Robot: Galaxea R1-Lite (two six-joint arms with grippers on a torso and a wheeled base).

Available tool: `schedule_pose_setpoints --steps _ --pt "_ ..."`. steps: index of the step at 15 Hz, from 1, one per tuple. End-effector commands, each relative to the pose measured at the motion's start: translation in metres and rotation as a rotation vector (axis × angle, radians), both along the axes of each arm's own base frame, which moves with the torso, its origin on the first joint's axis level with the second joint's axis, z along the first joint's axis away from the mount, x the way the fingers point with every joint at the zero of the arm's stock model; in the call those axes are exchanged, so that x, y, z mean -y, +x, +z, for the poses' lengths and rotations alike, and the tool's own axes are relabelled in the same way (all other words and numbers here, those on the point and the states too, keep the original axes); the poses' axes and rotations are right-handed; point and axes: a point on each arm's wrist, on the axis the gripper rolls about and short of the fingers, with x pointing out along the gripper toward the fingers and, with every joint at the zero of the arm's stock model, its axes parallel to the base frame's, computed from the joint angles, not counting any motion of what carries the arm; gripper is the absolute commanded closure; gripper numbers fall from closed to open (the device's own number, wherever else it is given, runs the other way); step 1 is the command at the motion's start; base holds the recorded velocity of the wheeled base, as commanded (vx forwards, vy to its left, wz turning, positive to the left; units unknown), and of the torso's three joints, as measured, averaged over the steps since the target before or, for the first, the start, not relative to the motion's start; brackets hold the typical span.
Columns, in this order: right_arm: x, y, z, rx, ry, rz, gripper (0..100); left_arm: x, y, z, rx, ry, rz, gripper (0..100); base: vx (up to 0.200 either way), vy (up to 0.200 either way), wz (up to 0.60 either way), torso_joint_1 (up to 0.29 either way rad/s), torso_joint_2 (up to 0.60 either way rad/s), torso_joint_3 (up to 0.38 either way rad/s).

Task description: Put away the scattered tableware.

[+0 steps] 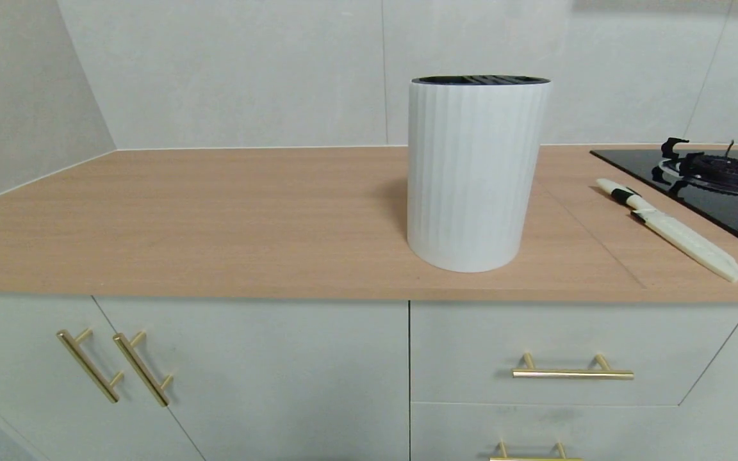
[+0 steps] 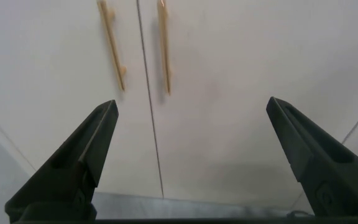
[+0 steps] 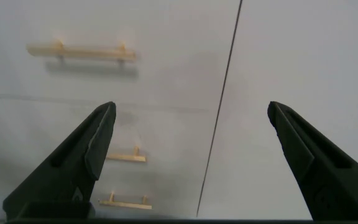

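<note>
— Where is the knife (image 1: 667,229) lying?

— It is lying flat on the counter (image 1: 215,218), toward the right end. The pale, smooth blade is pointing at the front edge, and the cream handle, ringed by a black band, is pointing back. It is sitting just beside the glossy black glass of the stove (image 1: 721,192).

— And the holder (image 1: 475,179)?

— It is standing upright near the middle of the counter, left of the knife and apart from it. It is a tall white cylinder with fine vertical ribs and a dark slotted top.

— What is the counter looking like?

— It is showing a matte, light-brown wood grain and running back to a wall (image 1: 247,70) of large pale tiles.

— How are the grippers standing?

— The left gripper (image 2: 191,104) is holding its dark, wedge-shaped fingers spread wide with nothing between them. It is facing smooth pale cabinet doors (image 2: 241,124) with two slim brass handles (image 2: 164,46). The right gripper (image 3: 191,106) is likewise gaping and empty, facing flat drawer fronts (image 3: 166,81) that are carrying straight brass bars (image 3: 79,51).
</note>
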Motion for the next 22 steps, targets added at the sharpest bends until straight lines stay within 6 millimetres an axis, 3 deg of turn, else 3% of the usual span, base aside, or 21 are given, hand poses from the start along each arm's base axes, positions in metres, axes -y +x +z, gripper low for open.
schedule_pose_setpoints --steps 1,22 --pt "0.0000 0.0001 0.0001 -0.001 -0.001 0.001 0 0.0000 0.0001 -0.0002 -0.002 0.000 0.001 0 0.000 0.000 0.00 0.178 -0.49 -0.300" --pt "0.0000 0.0001 0.0001 -0.001 -0.001 0.001 0 0.0000 0.0001 -0.0002 -0.002 0.000 0.001 0 0.000 0.000 0.00 0.217 -0.50 -0.285"
